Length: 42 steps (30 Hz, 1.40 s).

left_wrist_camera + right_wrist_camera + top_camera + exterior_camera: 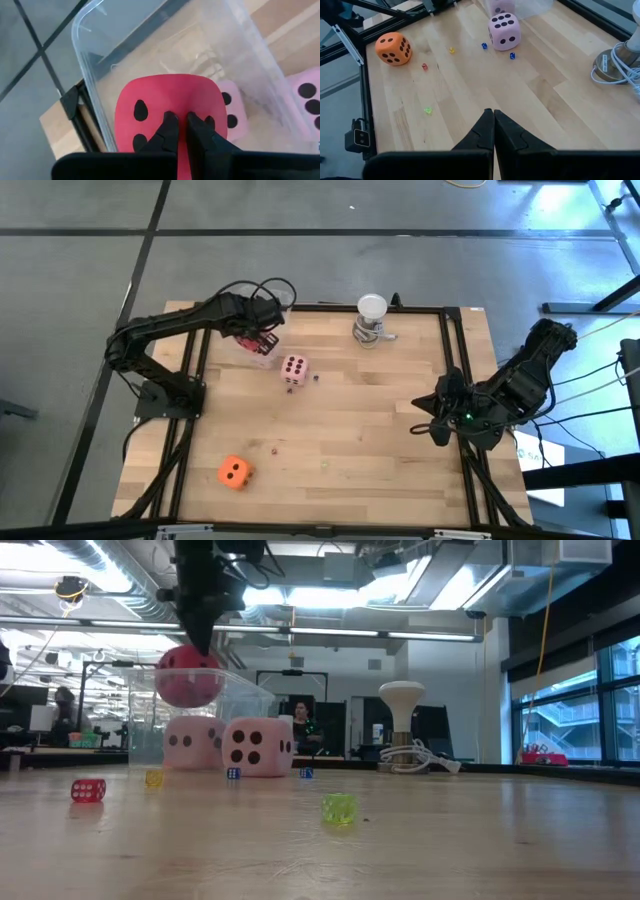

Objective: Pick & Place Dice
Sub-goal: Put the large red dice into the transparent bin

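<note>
Red soft die with dark pips [247, 340]: in the high view, upper left of centre, we see it pinched by the left gripper [262, 340] over a clear plastic bin [250, 351]; the right gripper [437, 428], fingers pressed together, waits at right. In the low view the die [188, 677] hangs at the bin's rim [240, 679]. In the left wrist view a pale pink die [230, 108] already lies inside. We judge placing is in hand; next comes release.
</note>
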Tool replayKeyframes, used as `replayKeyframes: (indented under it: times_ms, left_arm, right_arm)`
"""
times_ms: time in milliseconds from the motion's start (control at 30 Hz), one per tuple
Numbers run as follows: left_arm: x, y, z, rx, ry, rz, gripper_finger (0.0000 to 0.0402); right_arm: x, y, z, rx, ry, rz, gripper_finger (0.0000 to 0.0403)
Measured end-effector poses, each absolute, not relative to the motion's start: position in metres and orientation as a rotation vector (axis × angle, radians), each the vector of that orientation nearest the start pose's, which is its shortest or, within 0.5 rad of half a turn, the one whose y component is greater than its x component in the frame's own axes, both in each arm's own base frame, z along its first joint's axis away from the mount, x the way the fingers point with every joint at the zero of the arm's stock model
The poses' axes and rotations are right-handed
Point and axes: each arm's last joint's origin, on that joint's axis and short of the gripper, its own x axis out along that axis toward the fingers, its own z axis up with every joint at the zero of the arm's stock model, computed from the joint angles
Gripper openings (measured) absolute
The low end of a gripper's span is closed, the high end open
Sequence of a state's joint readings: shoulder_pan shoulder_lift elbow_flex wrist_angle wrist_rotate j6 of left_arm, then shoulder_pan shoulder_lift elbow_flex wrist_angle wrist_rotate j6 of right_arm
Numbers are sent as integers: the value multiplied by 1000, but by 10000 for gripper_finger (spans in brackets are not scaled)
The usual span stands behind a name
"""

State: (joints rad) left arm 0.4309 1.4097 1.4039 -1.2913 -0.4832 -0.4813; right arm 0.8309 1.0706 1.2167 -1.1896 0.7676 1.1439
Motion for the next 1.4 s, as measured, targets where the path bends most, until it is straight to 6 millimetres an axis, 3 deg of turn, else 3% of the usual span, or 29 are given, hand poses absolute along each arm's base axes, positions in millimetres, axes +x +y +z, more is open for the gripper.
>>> replayKeyframes:
  times_ms: [1033,1167,1400]
  left_arm:
    - [222,113,329,-412,1165,939,3]
    - [217,110,327,-449,1220,944,24]
    - [215,105,326,-519,1273,857,102]
  right_arm:
    - [130,114,354,344,629,-333,0]
    - [130,114,354,344,630,-333,0]
    - [130,114,354,344,630,-333,0]
